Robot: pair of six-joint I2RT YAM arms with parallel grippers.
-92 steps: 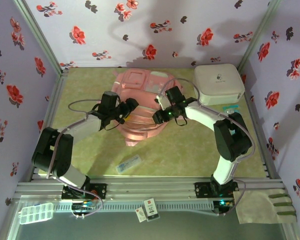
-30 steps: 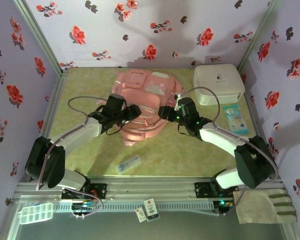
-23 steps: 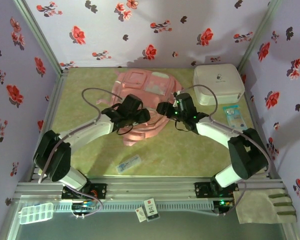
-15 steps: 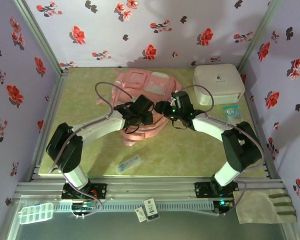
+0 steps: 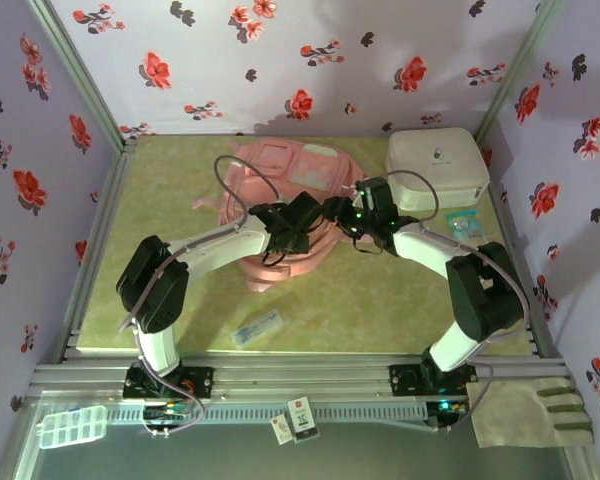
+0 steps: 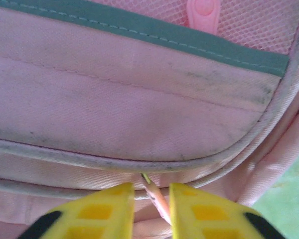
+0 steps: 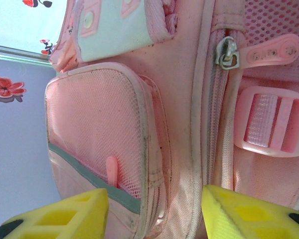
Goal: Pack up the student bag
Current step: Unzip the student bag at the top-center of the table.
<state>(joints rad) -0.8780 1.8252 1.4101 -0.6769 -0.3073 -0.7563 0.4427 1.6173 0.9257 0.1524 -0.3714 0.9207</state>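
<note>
Top view: bag (image 5: 280,165) flat on green table (image 5: 145,200), upper centre of frame, both arms meeting over its near right part. Left gripper (image 5: 306,222) and right gripper (image 5: 334,210) just beside each other there, jaws too small to judge from up here. White case (image 5: 437,165) upper right, lid down, contents hidden, small dark mark on top, unreadable. Bluish packet (image 5: 462,222) just below case, print too small to read. Clear flat pack (image 5: 257,328) lower centre, well apart from bag. Off the table along bottom edge: clear compartment box (image 5: 72,425) lower left, contents not discernible; two tags (image 5: 295,418) with red marks, illegible; cloth (image 5: 530,408) lower right.

Left wrist adds: grey-smudged piping and seams on bag, teal band (image 6: 139,35) across top under mesh, pink tab (image 6: 203,11) at top edge. Yellow fingers (image 6: 99,209) at bottom, nearly together, narrow gap, thin pink strip (image 6: 158,201) with pale tip in that gap. Can't tell whether pinched or just lying between.

Right wrist adds: mesh pocket (image 7: 94,129) left of centre, pink tab (image 7: 111,172) showing through it; pale front pocket (image 7: 114,25) at top; metal zip slider (image 7: 228,52) with pink pull (image 7: 269,52), raised lettering, unreadable; pink buckle (image 7: 274,124) at right. Yellow fingers (image 7: 65,214) at bottom, wide apart, bag fabric between, nothing clamped.
</note>
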